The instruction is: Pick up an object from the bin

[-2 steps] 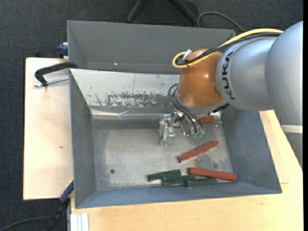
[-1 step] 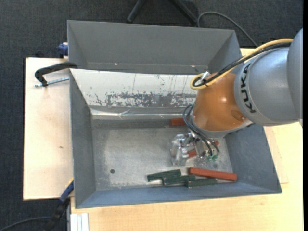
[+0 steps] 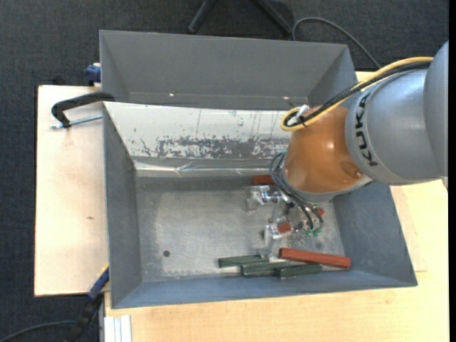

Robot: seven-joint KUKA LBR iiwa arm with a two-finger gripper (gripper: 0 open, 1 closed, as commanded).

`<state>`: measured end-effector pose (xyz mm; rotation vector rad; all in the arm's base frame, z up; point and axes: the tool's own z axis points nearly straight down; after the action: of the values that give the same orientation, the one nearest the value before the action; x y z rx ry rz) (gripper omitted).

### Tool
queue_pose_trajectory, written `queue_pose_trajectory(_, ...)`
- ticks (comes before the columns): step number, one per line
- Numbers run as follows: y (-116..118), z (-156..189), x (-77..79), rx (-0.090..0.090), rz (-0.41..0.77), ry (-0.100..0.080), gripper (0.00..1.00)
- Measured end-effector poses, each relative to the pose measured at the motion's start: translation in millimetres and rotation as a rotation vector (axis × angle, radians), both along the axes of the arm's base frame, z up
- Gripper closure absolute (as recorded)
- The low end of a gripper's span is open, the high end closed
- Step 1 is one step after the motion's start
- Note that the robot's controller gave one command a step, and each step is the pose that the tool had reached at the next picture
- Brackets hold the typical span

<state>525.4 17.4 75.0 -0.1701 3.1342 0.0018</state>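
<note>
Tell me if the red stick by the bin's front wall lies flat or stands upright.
Lying flat: the red stick stretches lengthwise along the bin floor, beside the dark green sticks.

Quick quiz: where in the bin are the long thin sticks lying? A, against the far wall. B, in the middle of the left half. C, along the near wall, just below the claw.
C: the dark green sticks and the red stick lie in a row along the near wall of the bin, just below the claw.
</note>
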Motion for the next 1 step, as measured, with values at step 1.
queue_pose_trajectory(1, -46.5, -4.1, 21.2, -0.003, 0.209, -0.004, 0.0)
